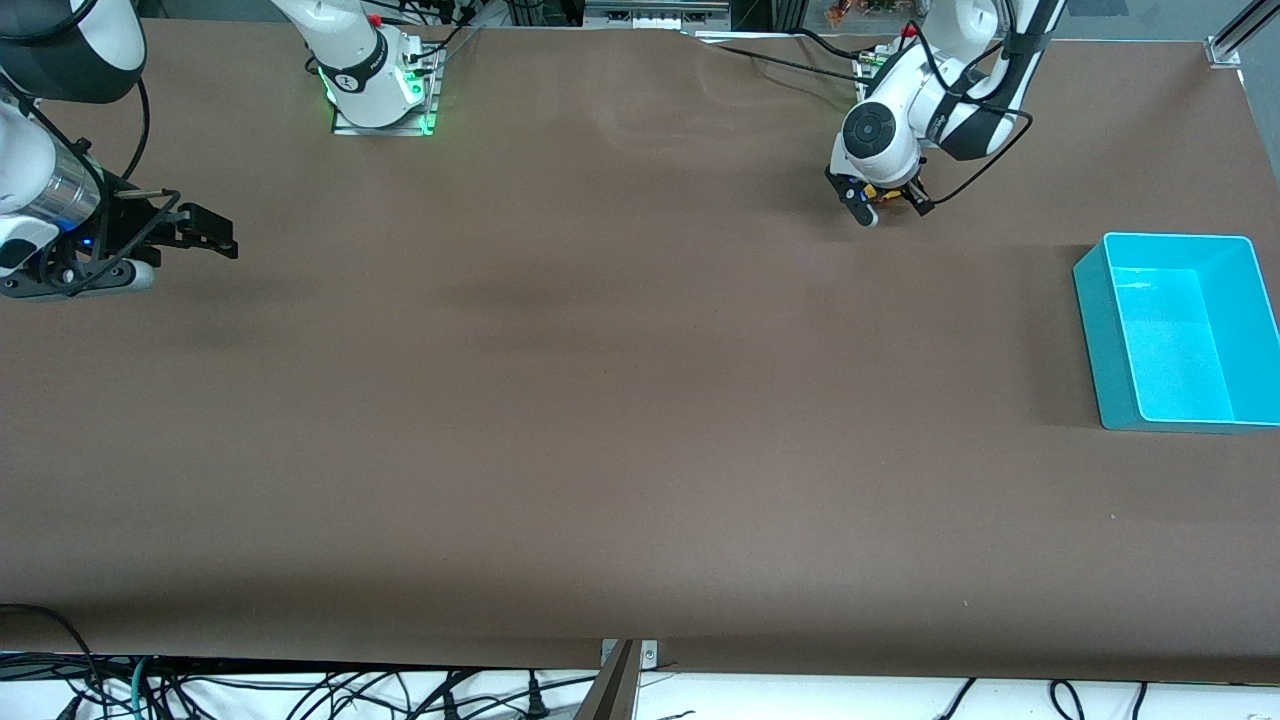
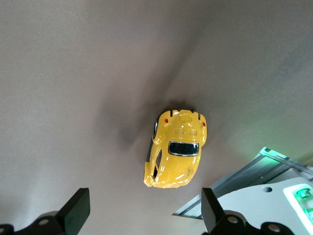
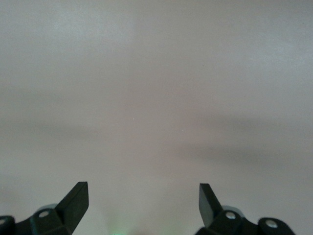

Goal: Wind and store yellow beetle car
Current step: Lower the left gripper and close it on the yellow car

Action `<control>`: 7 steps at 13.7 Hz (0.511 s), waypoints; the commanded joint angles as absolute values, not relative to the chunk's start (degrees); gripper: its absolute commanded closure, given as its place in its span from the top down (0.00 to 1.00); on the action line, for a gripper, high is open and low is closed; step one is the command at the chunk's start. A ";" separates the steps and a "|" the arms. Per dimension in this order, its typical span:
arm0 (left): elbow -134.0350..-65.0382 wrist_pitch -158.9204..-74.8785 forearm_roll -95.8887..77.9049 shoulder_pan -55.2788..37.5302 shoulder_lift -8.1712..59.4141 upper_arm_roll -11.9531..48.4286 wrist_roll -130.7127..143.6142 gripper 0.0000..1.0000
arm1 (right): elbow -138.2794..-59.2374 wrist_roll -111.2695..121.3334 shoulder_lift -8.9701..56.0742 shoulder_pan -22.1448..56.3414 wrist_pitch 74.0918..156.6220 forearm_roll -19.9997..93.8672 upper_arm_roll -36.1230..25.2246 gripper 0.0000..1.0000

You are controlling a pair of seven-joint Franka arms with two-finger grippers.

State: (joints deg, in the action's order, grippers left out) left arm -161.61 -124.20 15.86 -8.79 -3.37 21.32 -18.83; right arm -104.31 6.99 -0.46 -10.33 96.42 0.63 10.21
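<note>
yellow beetle car [image 2: 175, 151] on brown table [image 1: 600, 420], teal bin [image 1: 1095, 330] nearby.

Both arms are wearing glossy white shells with dark joint bands; black cables are looping along them, green lights are glowing at the bases, and black fingers [image 2: 76, 208] are tipping each claw.

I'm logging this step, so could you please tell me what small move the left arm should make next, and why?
Probably lower the left gripper straight down around the yellow beetle car. Its fingers stand open, the car sits on the table beneath them, untouched. The right gripper waits, open, over bare table.
</note>
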 commanded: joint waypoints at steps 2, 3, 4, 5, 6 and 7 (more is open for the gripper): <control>-164.44 -126.03 14.24 -8.26 -4.75 21.71 -24.61 1.00 | -104.15 6.77 -0.88 -10.37 95.54 0.88 10.11 1.00; -164.36 -126.82 14.24 -8.26 -3.53 21.71 -24.70 1.00 | -104.15 6.77 -0.79 -10.37 95.54 0.88 10.11 1.00; -164.44 -128.31 14.24 -8.35 -2.82 21.71 -24.61 1.00 | -104.06 6.77 -0.79 -10.37 95.54 0.88 10.11 1.00; -164.53 -129.28 14.24 -8.26 -1.77 21.71 -24.61 1.00 | -104.06 6.77 -0.79 -10.37 95.54 0.88 10.11 1.00; -164.53 -129.46 14.24 -8.17 -1.06 21.71 -24.00 1.00 | -104.15 6.85 -0.79 -10.37 95.54 0.88 10.02 1.00; -164.53 -129.72 14.24 -8.17 -0.53 21.71 -23.99 1.00 | -104.15 6.86 -0.79 -10.46 95.19 0.88 9.93 1.00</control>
